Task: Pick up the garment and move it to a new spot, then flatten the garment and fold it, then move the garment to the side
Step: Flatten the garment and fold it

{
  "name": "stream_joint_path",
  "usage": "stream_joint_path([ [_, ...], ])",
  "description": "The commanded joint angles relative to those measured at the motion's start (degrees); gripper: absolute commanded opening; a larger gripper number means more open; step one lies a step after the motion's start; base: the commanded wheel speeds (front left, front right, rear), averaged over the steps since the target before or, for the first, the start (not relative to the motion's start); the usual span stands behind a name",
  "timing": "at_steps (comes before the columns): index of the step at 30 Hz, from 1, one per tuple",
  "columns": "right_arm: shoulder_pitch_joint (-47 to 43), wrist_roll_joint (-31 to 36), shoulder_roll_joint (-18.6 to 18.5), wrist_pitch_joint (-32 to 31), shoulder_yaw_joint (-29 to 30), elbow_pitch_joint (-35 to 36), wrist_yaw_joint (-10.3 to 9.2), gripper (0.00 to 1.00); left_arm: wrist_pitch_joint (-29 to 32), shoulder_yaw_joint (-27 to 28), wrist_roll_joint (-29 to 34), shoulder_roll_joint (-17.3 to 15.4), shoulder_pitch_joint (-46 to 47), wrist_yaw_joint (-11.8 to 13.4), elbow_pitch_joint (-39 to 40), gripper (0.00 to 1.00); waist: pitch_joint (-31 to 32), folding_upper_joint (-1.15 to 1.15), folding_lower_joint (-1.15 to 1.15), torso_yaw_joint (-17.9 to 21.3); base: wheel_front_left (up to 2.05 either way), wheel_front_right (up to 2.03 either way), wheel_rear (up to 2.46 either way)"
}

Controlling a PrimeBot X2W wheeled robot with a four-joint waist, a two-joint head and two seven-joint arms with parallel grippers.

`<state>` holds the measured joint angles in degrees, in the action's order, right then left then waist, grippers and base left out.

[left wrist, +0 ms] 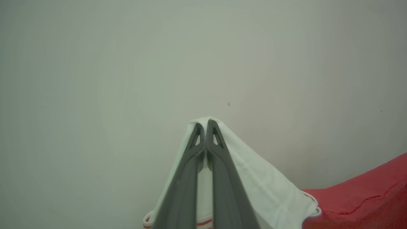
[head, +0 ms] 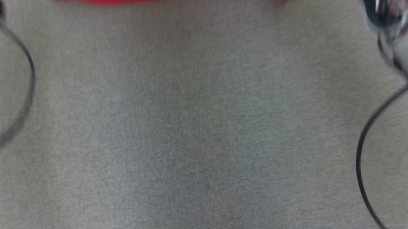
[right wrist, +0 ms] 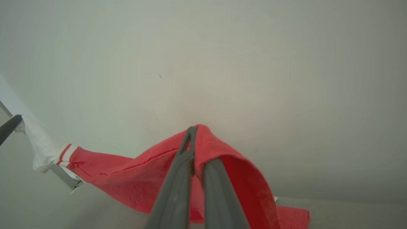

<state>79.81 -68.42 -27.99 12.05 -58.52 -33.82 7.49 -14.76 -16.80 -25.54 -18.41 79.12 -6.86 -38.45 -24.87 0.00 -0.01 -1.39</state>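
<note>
left gripper [left wrist: 206, 122]: fingers pressed together, pinching the white striped end [left wrist: 254, 178] of the garment. The cloth drapes right over both tips in the left wrist view.

right gripper [right wrist: 194, 130]: also clamped shut, on a fold of the red part. Fabric spills down either side of the fingers.

garment [right wrist: 133, 178]: red body, with a white bit that has red stripe trim. It hangs strung between my two grippers and sags in the middle. In the head view just its lower edge shows, across the top of the picture, ahead of both arms.

the relation that matters: the long axis runs gripper to gripper, straight across the robot — white end on my left, red on my right. Both arms have it, so neither is nearer. Whatever comes next has to be a two-arm move with that line kept taut.

step, my guess: carrying it over to the new spot, flatten and fold not yet done.

grey surface [head: 205, 129]: fabric-looking top, sitting below the hem and back toward the robot — looks like the place to lay it down. The head view is smeared, so I can't read the arms well there.

cable [head: 361, 150]: black loop off the right arm; I'd watch for snagging.

background: plain and pale behind both grippers. Wall or ceiling, can't tell.
</note>
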Motion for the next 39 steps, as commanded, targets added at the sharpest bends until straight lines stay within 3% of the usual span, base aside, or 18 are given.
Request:
stream_joint_path([
  [1, -4.61, -1.44, -1.35, 0.87, -1.32, 2.05, 0.0, 0.0, -0.42, 1.43, -1.53, -1.57, -6.17, 1.04, 4.0, 0.0, 5.32, 0.0, 0.01, 1.69, 0.0, 0.0, 0.0],
  [9, -18.21, -3.85, -4.65, 2.64, -5.25, 9.88, 0.0, 0.0, 1.51, 4.27, -5.63, -4.0, -31.69, 6.07, 22.44, 0.0, 9.59, 0.0, 0.01, 3.25, 0.0, 0.0, 0.0],
  [20, -33.45, -3.52, -8.42, 3.27, -4.26, 17.02, 0.0, 0.0, 1.14, 5.88, -8.41, -1.06, -57.93, 13.45, 37.9, 0.0, 13.15, 0.0, 0.01, 2.94, 0.0, 0.0, 0.0],
  [29, -46.09, 1.55, -10.38, 3.2, -0.78, 21.44, 0.0, 0.0, -0.15, 9.12, -8.87, 2.17, -72.52, 16.08, 41.97, 0.0, 15.95, 0.0, 0.01, 1.82, 0.0, 0.0, 0.0],
  [39, -58.53, 5.83, -10.66, 3.2, 3.77, 22.26, 0.0, 0.0, -0.46, 13.19, -9.43, 8.02, -84.73, 16.19, 44.49, 0.0, 19.32, 0.0, 0.01, 0.81, 0.0, 0.0, 0.0],
])
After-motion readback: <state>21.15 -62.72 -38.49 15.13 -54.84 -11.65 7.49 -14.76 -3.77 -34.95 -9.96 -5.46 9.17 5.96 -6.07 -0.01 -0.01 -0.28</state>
